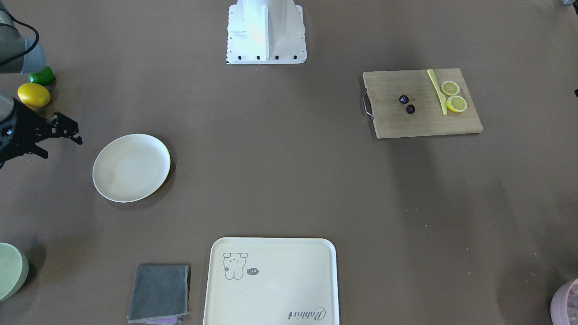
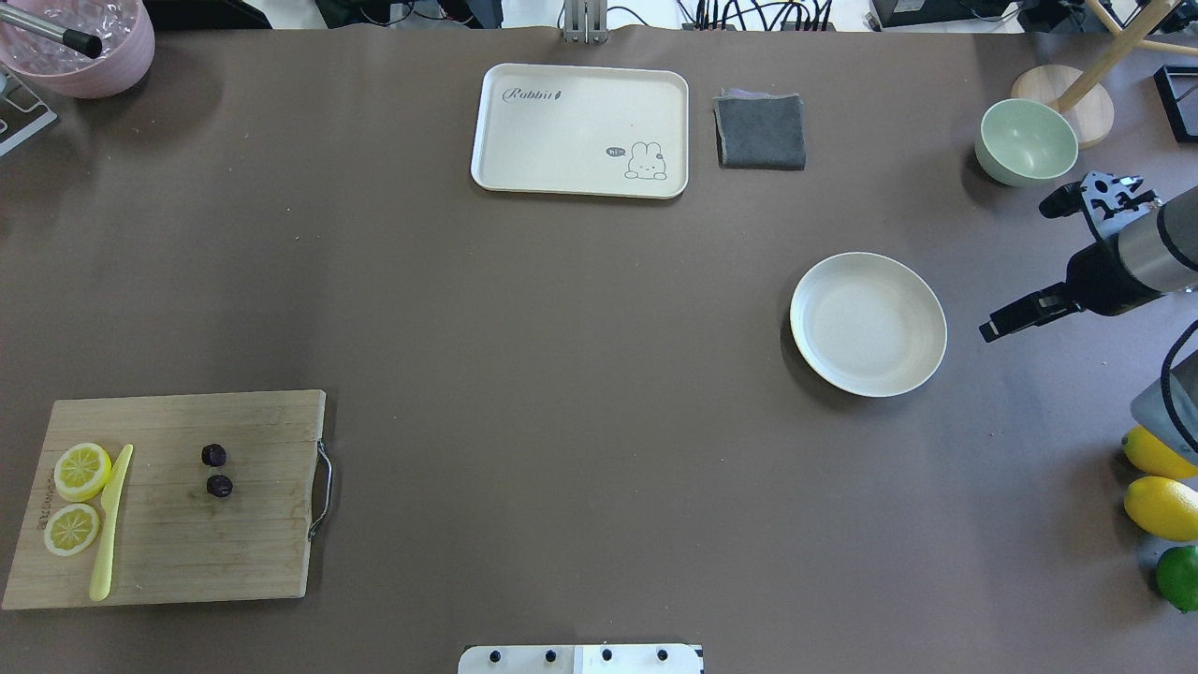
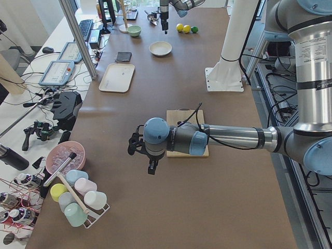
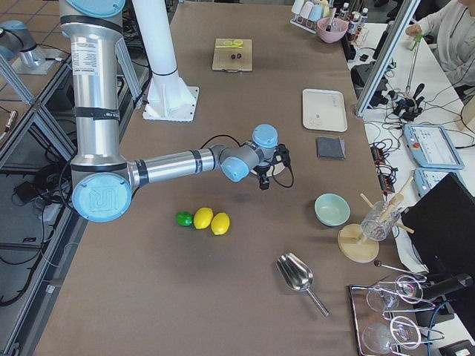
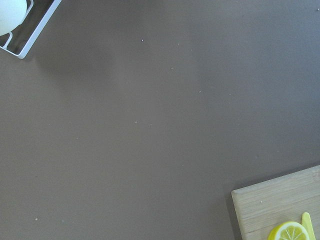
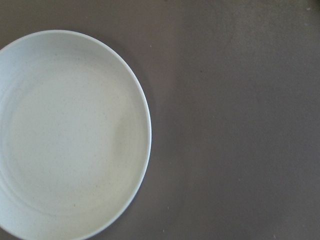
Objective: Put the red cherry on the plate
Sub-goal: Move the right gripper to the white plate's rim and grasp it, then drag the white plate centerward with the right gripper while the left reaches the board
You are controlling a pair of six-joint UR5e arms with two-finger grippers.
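right gripper: jaws spread wide, nothing held; positioned near the plate. left gripper: visible from the side only; jaw state cannot be determined. red cherry: lies on the cutting board, between the yellow knife and the board's metal handle, well apart from the plate.

This was a robotics lab: beside the brown worktop stood an aluminium post, teach pendants and tangled cables, and a white robot pedestal was bolted onto it.
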